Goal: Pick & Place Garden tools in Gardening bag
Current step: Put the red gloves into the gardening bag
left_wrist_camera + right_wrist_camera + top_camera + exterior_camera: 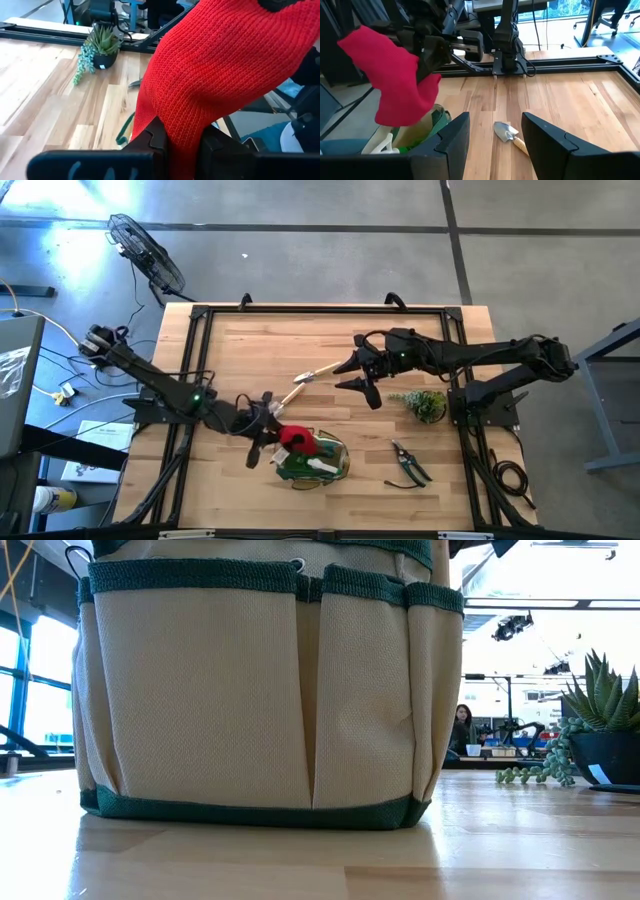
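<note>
Currently, the left gripper (283, 436) has its jaws clamped on the red glove (293, 438), holding it above the rim of the gardening bag (335, 465). The bag stands on the tabletop (300, 345) near its front edge, with green and white items visible inside. The right gripper (352, 374) hovers over the middle of the tabletop with its jaws apart and empty. A wooden-handled trowel (304, 384) lies on the tabletop between the two grippers. Pruning shears (409, 463) lie to the right of the bag. A small potted plant (425, 403) stands beside the right arm.
</note>
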### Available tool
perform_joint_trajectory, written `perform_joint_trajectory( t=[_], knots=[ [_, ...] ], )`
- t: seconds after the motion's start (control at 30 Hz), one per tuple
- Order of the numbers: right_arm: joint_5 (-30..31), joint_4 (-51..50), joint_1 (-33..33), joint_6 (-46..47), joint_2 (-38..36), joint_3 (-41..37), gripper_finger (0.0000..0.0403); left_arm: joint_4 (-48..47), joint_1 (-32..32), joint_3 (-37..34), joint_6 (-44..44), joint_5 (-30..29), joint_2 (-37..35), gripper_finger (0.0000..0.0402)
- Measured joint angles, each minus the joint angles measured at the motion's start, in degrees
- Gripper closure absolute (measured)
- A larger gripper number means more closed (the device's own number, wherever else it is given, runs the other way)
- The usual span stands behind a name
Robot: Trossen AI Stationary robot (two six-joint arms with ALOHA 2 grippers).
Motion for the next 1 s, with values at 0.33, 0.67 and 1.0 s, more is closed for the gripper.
perform_joint_trajectory(
  t=[0.33,0.67,1.0],
  knots=[
    [0.0,0.0,0.0,0.2,0.0,0.0,0.0234,-0.7,-4.1,0.0,-2.6,-1.2,0.0,0.0368],
    [0.0,-0.1,0.0,0.2,0.0,0.0,0.0234,-0.7,-4.3,0.0,-4.9,-0.8,0.1,0.0369],
    [0.0,-0.2,0.0,0.2,0.0,0.0,0.0234,-0.9,-4.2,0.1,-6.7,2.0,1.2,0.0369]
  ],
)
